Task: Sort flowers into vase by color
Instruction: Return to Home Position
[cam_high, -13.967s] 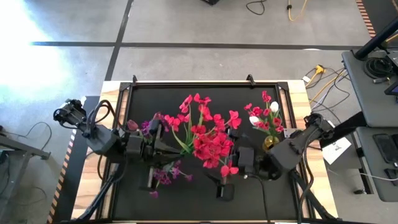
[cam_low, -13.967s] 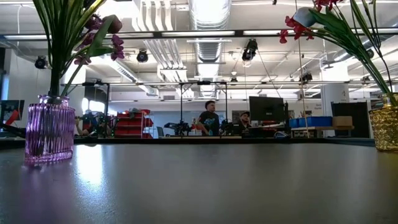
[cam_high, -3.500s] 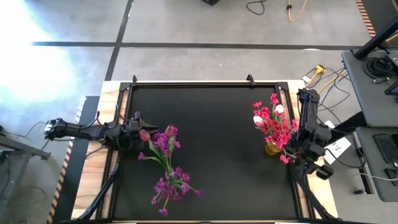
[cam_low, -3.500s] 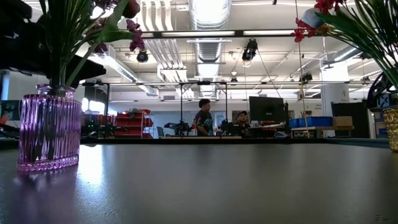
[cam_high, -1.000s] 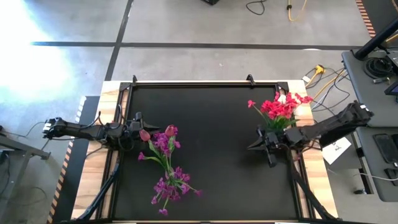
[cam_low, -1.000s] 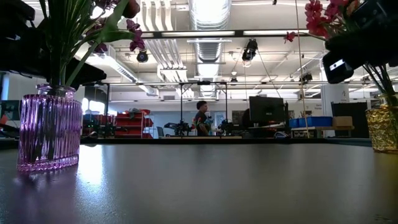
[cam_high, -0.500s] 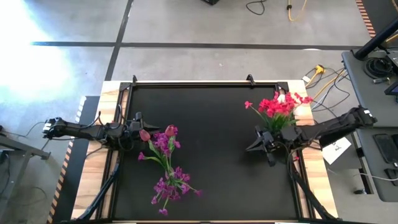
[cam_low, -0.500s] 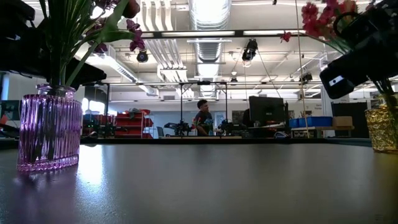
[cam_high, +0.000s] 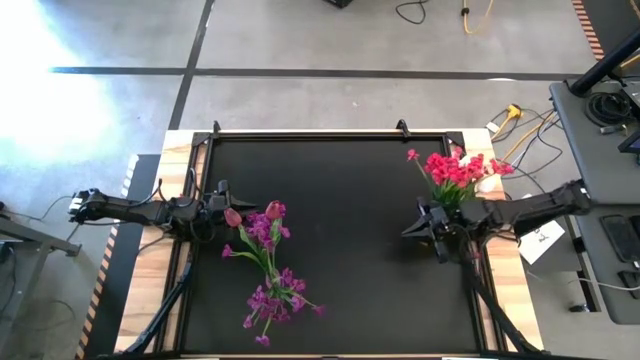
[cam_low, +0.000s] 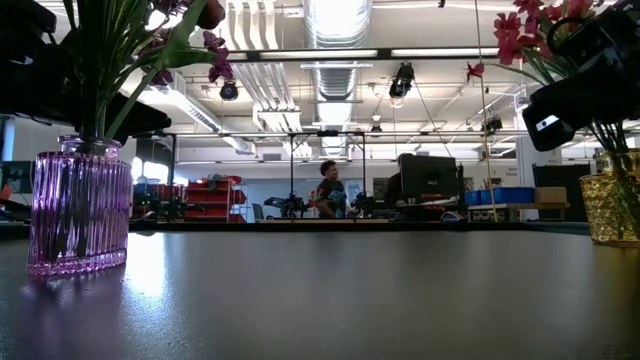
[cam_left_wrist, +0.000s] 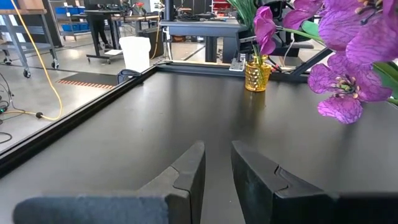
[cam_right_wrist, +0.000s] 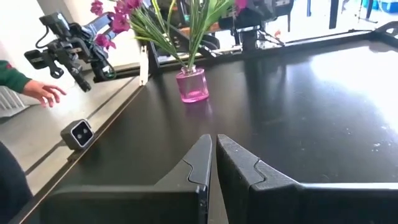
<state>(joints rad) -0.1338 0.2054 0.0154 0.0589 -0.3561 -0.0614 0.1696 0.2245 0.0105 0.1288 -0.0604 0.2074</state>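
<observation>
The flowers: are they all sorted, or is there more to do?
Sorting looks done: purple flowers stand in the purple vase, red flowers in the gold vase, and none lie on the black mat. Nothing is in hand; the left gripper and right gripper are empty. Apparently only parking the arms remains.

Black mat (cam_high: 340, 250) all across the table, pale wood trim (cam_high: 505, 300) at its edges. On one side, purple-magenta flowers (cam_high: 262, 235) on green stems, standing in a ribbed, see-through violet vase (cam_low: 78, 210). Over on the other side, red-pink flowers (cam_high: 455, 168) above a glittering gold vase (cam_low: 610, 208) with a dimpled pattern. Left arm (cam_high: 130, 208) and right arm (cam_high: 535, 207): both matte black.
</observation>
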